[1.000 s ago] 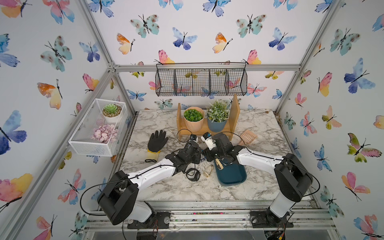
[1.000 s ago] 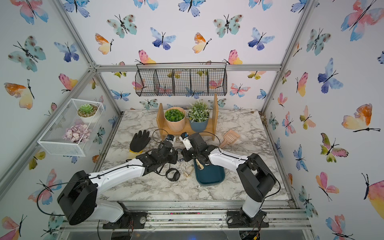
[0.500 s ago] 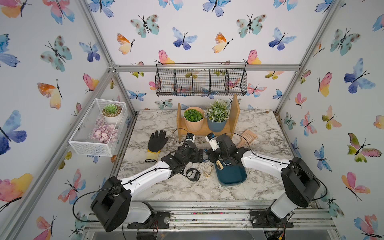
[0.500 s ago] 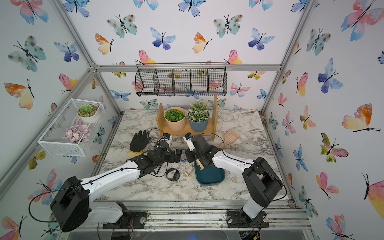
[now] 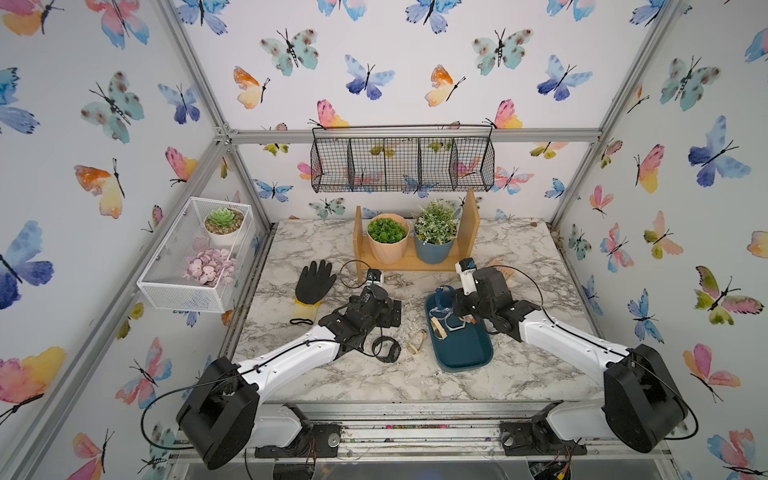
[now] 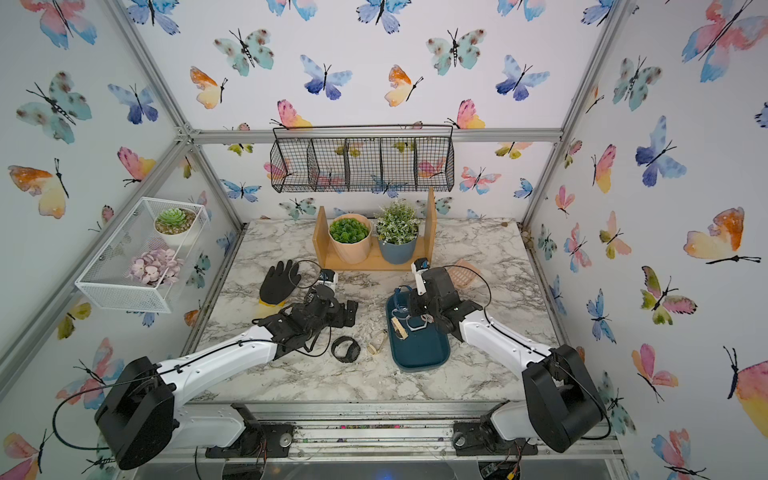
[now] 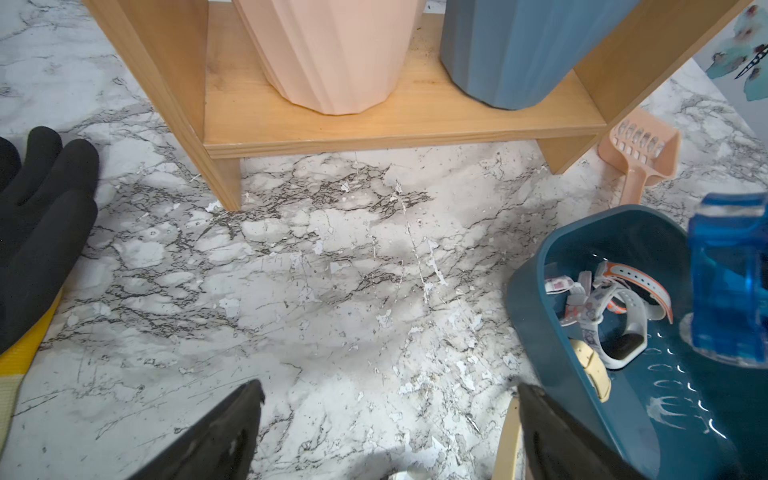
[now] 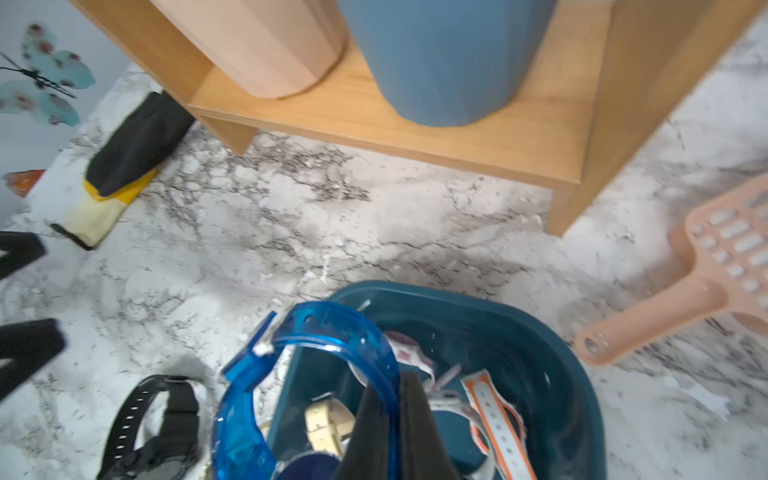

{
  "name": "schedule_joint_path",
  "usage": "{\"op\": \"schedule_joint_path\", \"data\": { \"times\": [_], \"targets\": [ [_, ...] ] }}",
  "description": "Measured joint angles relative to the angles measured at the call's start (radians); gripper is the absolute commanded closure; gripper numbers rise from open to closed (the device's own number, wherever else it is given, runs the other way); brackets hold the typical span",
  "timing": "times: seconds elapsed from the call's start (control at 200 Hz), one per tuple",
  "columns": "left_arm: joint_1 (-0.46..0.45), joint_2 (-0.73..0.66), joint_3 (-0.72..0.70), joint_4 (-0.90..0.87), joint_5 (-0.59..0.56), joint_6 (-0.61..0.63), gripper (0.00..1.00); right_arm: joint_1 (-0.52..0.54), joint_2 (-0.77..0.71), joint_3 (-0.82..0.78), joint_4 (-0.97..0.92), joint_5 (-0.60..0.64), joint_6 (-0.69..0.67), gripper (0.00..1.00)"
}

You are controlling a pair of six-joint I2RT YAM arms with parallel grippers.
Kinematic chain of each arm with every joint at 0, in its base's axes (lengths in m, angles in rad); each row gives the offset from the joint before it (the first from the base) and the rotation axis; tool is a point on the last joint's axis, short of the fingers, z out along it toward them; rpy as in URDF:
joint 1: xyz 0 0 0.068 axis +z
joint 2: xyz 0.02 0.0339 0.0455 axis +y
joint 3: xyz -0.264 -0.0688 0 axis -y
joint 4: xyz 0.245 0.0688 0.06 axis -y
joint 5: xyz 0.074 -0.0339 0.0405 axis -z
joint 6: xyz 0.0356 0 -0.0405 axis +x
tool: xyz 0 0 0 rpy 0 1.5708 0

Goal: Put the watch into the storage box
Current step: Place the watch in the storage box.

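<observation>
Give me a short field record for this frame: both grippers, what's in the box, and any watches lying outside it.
left gripper: open, empty, over the table
right gripper: shut on blue watch, over the box's far end
storage box: holds white watch, orange-edged strap, a beige piece
outside box: black watch and beige watch on the table

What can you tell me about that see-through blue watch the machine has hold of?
The blue watch looks like glossy, translucent plastic. Its strap carries a row of holes and curves into a closed loop with a blocky buckle end; the face is hard to make out. The right pincer, shut, pinches the strap, so the loop stands upright over the far end of the storage box, with part of it reaching past the rim. Whether it touches the box, I cannot tell.
</observation>
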Motion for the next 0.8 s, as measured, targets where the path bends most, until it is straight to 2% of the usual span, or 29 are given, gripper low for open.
{"op": "schedule_joint_path", "data": {
  "times": [0.26,0.45,0.801],
  "targets": [
    [0.004,-0.004,-0.019,0.000,0.001,0.014,0.03,-0.009,0.070,-0.011,-0.025,-0.005,0.006,0.97],
    [0.004,-0.030,-0.106,-0.015,0.005,0.011,0.03,-0.009,0.116,-0.011,-0.023,-0.005,0.005,0.96],
    [0.004,-0.069,-0.179,-0.040,0.052,-0.036,0.03,-0.010,0.168,-0.011,-0.018,-0.005,0.003,0.82]
  ]
}}
